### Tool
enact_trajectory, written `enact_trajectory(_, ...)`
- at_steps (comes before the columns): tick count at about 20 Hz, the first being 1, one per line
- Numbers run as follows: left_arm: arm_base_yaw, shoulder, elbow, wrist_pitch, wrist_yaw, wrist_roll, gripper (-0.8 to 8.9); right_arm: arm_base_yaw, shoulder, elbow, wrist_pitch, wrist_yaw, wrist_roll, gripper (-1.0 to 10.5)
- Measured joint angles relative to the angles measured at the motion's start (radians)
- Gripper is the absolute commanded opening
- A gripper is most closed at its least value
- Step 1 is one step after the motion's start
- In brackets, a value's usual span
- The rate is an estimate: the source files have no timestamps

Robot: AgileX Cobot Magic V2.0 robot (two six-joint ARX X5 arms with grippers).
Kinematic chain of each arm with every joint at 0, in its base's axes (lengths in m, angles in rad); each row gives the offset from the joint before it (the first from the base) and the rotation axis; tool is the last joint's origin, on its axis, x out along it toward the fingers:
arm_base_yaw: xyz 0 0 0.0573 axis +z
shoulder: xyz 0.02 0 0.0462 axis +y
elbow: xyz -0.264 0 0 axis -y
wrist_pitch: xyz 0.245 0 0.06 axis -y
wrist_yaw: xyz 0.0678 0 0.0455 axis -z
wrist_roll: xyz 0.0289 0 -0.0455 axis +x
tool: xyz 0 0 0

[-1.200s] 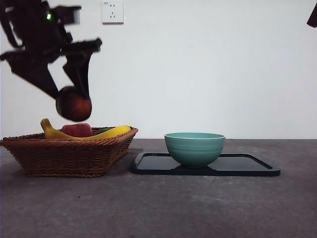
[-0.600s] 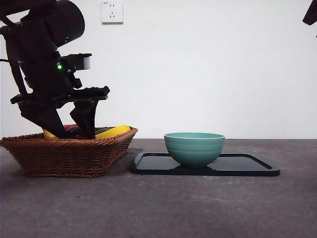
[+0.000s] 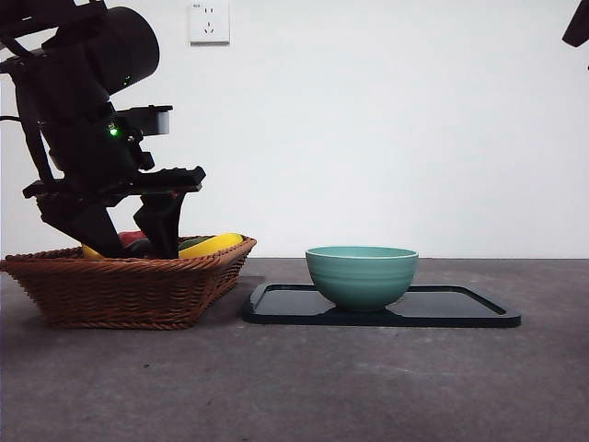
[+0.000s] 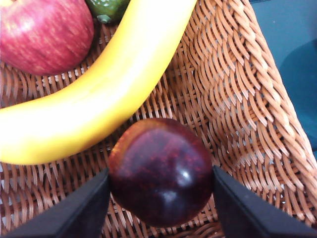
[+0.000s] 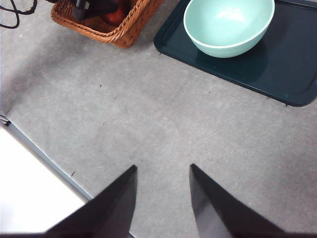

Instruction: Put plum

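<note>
The plum [image 4: 161, 171], dark maroon and glossy, lies on the woven floor of the wicker basket [image 4: 237, 99] beside a yellow banana [image 4: 99, 99]. My left gripper [image 4: 161, 174] is lowered into the basket, and its two black jaws press against the plum's two sides. In the front view this arm stands big and dark over the basket [image 3: 129, 290], with the left gripper [image 3: 138, 241] dipping behind the rim; there the plum is mostly hidden. My right gripper [image 5: 162, 168] hangs open and empty high above bare table.
A red apple [image 4: 47, 34] and a green vegetable [image 4: 106, 9] share the basket. To the right of the basket a teal bowl [image 3: 361, 274] stands on a dark tray [image 3: 460, 308]. The right arm shows as a black tip [image 3: 578, 26].
A second ago the plum hung in the left gripper above the basket. The arm has since come down into the basket, and the plum now lies on the basket floor.
</note>
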Motion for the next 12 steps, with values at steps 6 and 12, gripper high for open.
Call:
enact_trajectory(6, 0.000, 0.001, 0.001, -0.014, 0.000, 0.003, 4.07, 0.000, 0.000, 0.000, 0.000, 0.000, 0.000, 1.7)
enact_trajectory(12, 0.000, -0.096, 0.056, -0.056, 0.000, 0.003, 4.06, 0.000, 0.000, 0.000, -0.001, 0.000, 0.000, 1.7)
